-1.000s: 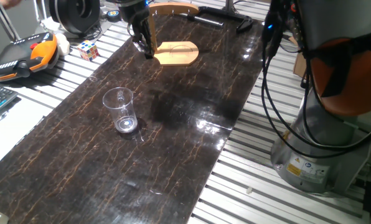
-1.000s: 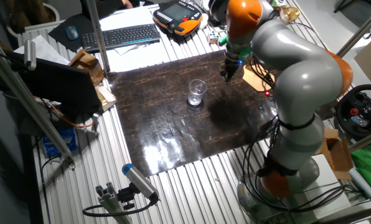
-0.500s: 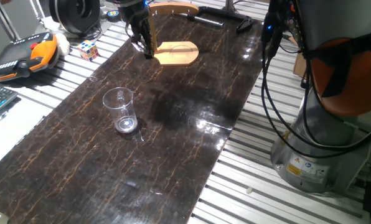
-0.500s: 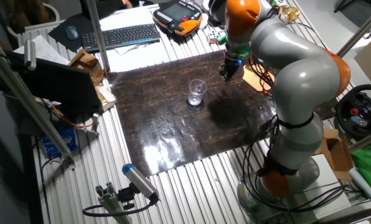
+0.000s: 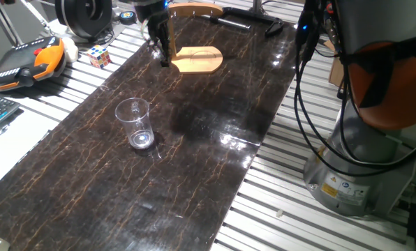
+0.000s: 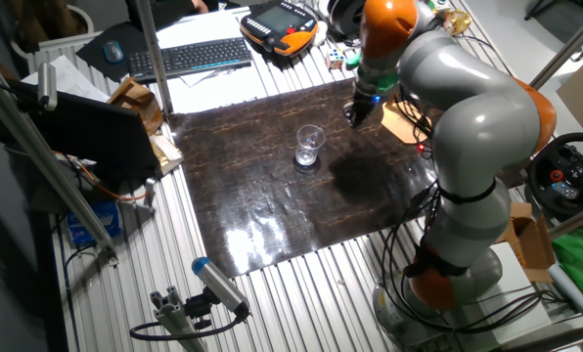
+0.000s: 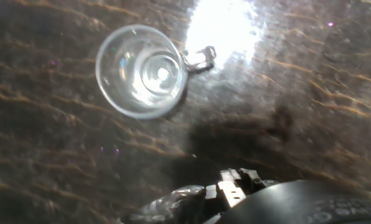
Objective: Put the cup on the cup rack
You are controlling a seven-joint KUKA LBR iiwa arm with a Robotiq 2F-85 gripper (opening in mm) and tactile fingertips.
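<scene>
Upright cup (image 5: 135,123), well apart from rack (image 5: 197,58)

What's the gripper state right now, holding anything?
Gripper: holding nothing, up near the cup rack; open or closed cannot be told. The cup stands alone on the table.

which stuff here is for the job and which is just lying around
For the job:
cup
cup rack
gripper

Lying about:
Rubik's cube
keyboard
orange pendant
mouse
</scene>
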